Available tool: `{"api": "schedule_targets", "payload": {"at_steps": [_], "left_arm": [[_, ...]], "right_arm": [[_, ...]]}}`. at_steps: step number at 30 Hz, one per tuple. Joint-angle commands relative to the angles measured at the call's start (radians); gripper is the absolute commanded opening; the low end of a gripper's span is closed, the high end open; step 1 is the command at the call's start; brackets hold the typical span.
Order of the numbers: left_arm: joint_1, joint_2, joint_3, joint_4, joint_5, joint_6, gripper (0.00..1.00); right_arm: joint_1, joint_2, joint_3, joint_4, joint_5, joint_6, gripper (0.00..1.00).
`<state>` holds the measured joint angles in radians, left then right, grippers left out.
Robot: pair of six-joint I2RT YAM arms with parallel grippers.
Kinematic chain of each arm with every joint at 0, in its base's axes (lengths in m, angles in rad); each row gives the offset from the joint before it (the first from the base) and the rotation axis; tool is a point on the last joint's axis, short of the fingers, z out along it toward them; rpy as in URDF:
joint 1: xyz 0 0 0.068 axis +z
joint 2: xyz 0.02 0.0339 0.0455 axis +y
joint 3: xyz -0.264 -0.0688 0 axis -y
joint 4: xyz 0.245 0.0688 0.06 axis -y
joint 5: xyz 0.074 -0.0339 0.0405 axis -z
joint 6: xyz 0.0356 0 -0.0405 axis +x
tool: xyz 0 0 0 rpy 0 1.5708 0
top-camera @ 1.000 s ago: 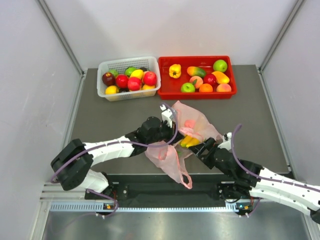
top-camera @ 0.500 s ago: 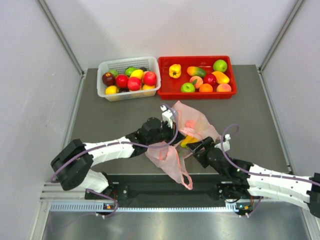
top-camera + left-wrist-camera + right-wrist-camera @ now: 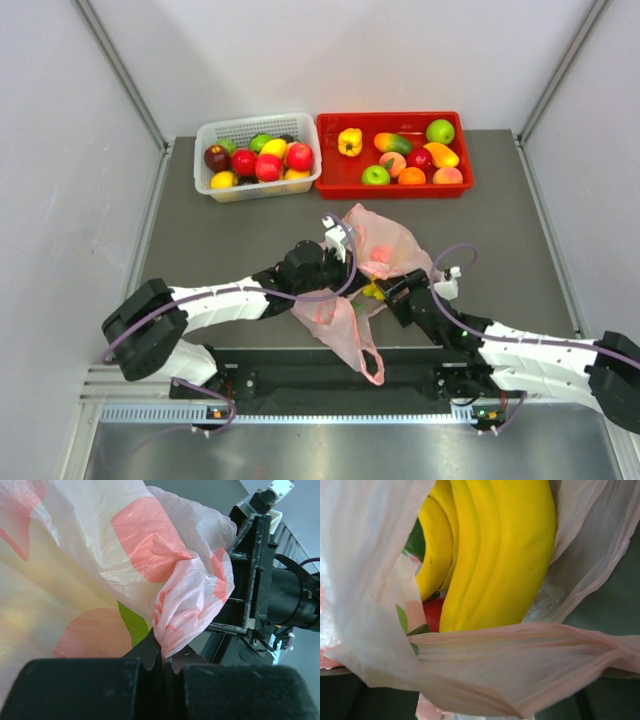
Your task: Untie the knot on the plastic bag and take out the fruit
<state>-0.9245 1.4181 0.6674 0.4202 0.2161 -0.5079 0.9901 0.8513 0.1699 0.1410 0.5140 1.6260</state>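
Observation:
The pink plastic bag (image 3: 388, 250) lies crumpled at the table's near middle. My left gripper (image 3: 338, 282) is shut on a bunched fold of the bag's plastic (image 3: 190, 600), pinched between its jaws (image 3: 162, 655). My right gripper (image 3: 388, 291) is pushed into the bag's mouth from the right. In the right wrist view a band of bag plastic (image 3: 520, 660) covers its fingers. Just ahead of it lie the fruit: a yellow banana bunch (image 3: 490, 555) and a small red fruit (image 3: 432, 612). A bit of banana (image 3: 372, 291) shows from above. The knot is out of view.
A white basket (image 3: 260, 191) full of fruit stands at the back left, with a red tray (image 3: 400, 189) of fruit beside it. One loop handle (image 3: 368, 352) of the bag hangs over the table's near edge. The right arm's black gripper body (image 3: 280, 600) is close to my left jaws.
The right gripper has slid forward into the bag's mouth, up to the bananas. The left gripper has kept its hold and barely moved.

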Motion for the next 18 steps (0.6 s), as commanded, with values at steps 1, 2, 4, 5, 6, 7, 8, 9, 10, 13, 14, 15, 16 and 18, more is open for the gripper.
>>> {"api": "schedule_targets", "payload": {"at_steps": [1, 2, 4, 5, 6, 7, 8, 9, 10, 13, 14, 15, 16, 18], "left_arm": [[-0.008, -0.036, -0.009, 0.081, 0.014, -0.015, 0.0], [-0.01, -0.036, -0.011, 0.083, 0.014, -0.017, 0.0], [-0.01, -0.039, -0.012, 0.088, 0.017, -0.018, 0.0], [-0.01, -0.039, -0.012, 0.089, 0.016, -0.02, 0.0], [-0.01, -0.042, -0.012, 0.088, 0.019, -0.02, 0.0], [-0.01, -0.042, -0.012, 0.089, 0.02, -0.018, 0.0], [-0.01, -0.044, -0.014, 0.089, 0.019, -0.02, 0.0], [-0.01, -0.045, -0.014, 0.088, 0.017, -0.017, 0.0], [-0.01, -0.048, -0.015, 0.086, 0.016, -0.017, 0.0], [-0.01, -0.05, -0.02, 0.081, 0.011, -0.011, 0.0], [-0.01, -0.054, -0.02, 0.075, 0.008, -0.009, 0.0], [-0.01, -0.059, -0.022, 0.069, 0.003, -0.001, 0.0], [-0.011, -0.061, -0.022, 0.065, -0.004, 0.002, 0.0], [-0.01, -0.071, -0.023, 0.042, -0.012, 0.02, 0.0]], "right_arm": [[-0.03, 0.06, -0.003, 0.112, -0.031, -0.005, 0.71], [-0.036, 0.092, -0.004, 0.124, -0.037, -0.005, 0.71], [-0.047, 0.12, -0.007, 0.167, -0.06, -0.006, 0.71], [-0.048, 0.146, -0.01, 0.184, -0.074, -0.006, 0.7], [-0.053, 0.156, -0.012, 0.199, -0.083, -0.008, 0.69], [-0.057, 0.167, -0.015, 0.231, -0.091, -0.012, 0.61], [-0.06, 0.179, -0.018, 0.244, -0.098, -0.014, 0.54], [-0.062, 0.183, -0.02, 0.253, -0.101, -0.024, 0.46], [-0.071, 0.183, -0.021, 0.261, -0.104, -0.032, 0.4], [-0.09, 0.146, -0.026, 0.243, -0.121, -0.07, 0.21], [-0.091, 0.105, -0.024, 0.202, -0.124, -0.08, 0.13], [-0.094, 0.076, -0.021, 0.172, -0.123, -0.107, 0.1], [-0.099, 0.015, -0.011, 0.137, -0.12, -0.123, 0.07], [-0.106, -0.058, 0.005, -0.001, -0.115, -0.181, 0.04]]}}
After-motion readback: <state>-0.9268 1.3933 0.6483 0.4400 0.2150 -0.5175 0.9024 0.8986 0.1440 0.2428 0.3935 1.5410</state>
